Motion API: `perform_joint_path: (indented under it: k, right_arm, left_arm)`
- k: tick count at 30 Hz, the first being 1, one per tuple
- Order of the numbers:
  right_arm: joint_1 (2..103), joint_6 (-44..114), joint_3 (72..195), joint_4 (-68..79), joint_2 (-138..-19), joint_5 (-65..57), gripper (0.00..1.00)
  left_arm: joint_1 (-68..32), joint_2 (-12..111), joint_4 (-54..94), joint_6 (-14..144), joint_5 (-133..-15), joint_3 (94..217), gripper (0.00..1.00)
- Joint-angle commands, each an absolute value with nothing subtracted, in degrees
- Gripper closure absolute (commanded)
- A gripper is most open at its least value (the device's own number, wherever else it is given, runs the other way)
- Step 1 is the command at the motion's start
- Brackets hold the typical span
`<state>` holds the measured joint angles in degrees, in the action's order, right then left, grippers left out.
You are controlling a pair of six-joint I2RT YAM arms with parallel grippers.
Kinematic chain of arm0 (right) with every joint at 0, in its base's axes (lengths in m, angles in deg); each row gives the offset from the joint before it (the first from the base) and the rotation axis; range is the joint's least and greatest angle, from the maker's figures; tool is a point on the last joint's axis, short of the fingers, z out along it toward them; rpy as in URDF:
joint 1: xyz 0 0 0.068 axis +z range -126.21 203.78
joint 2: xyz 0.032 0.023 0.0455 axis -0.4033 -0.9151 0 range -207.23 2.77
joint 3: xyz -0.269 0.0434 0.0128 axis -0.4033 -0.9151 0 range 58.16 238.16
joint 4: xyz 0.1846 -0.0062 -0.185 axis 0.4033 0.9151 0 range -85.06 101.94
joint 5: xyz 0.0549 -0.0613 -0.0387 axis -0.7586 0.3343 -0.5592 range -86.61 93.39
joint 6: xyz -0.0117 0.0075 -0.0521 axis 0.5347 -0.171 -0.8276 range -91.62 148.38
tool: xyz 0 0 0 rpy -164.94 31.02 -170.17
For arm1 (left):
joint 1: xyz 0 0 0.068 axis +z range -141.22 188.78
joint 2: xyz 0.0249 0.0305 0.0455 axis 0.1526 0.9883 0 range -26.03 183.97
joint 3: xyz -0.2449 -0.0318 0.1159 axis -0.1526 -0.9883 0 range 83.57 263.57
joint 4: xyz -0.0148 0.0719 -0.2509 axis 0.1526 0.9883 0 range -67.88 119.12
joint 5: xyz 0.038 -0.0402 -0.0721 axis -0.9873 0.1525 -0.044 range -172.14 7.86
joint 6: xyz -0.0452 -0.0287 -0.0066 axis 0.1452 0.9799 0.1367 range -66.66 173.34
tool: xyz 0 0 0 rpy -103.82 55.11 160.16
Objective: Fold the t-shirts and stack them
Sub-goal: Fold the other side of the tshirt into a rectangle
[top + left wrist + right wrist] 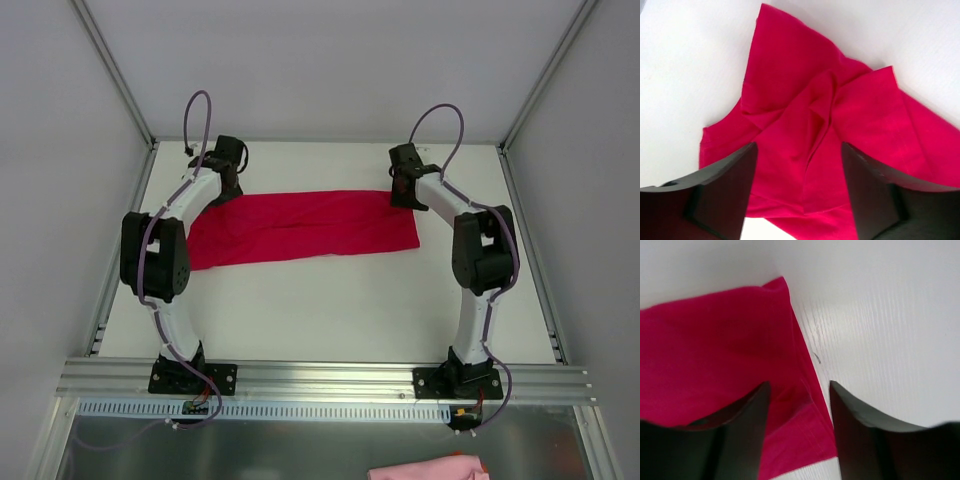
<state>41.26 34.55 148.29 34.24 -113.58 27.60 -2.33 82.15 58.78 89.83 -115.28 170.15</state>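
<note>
A crimson t-shirt (300, 228) lies on the white table, folded into a long band running left to right. My left gripper (222, 186) hovers over the band's far left end. In the left wrist view it (799, 165) is open, with creased red cloth (810, 115) lying loose below the two dark fingers (725, 190). My right gripper (403, 190) is over the far right end. Seen from the right wrist it (799, 390) is open too, and the shirt's hemmed edge (805, 405) lies flat on the table between and beneath its jaws. Neither holds anything.
The white table (330, 310) is walled by grey panels at the back and both sides. A metal rail (320, 378) carries the arm bases along the near edge. A pinkish-red bundle of cloth (425, 468) lies below that rail at the bottom right.
</note>
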Motion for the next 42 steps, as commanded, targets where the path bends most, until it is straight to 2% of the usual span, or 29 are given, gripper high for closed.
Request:
perform_joint_path:
  k: [1,9,15,19,22,24,26,42]
  right_arm:
    - [42.24,31.81,144.33,29.12,-106.77,30.98,0.41]
    - [44.87,32.07,135.78,27.09,-94.36,35.56,0.34]
    - [45.41,32.51,126.47,22.78,-84.95,27.83,0.36]
    - [45.49,34.79,127.42,27.87,-87.56,28.00,0.36]
    - [45.58,34.97,124.89,25.61,-89.50,27.39,0.37]
    - [45.49,34.79,124.17,24.72,-90.47,26.86,0.40]
    - [45.49,34.97,123.56,23.84,-91.35,24.94,0.47]
    - [45.58,38.57,118.90,24.54,-91.79,26.25,0.45]
  left_arm:
    - [-1.77,77.09,55.09,89.03,-114.57,169.35,0.29]
    - [-6.69,67.23,50.78,90.60,-117.56,160.04,0.29]
    - [-11.68,60.72,45.85,91.83,-116.41,150.02,0.31]
    - [-14.95,60.72,46.38,94.56,-119.31,147.12,0.32]
    - [-16.70,61.15,44.18,95.00,-120.10,144.39,0.32]
    - [-16.71,62.12,44.00,95.27,-120.10,144.47,0.33]
    - [-16.71,63.44,44.00,95.36,-120.02,144.47,0.33]
    - [-16.97,67.22,48.93,99.93,-123.53,144.38,0.33]
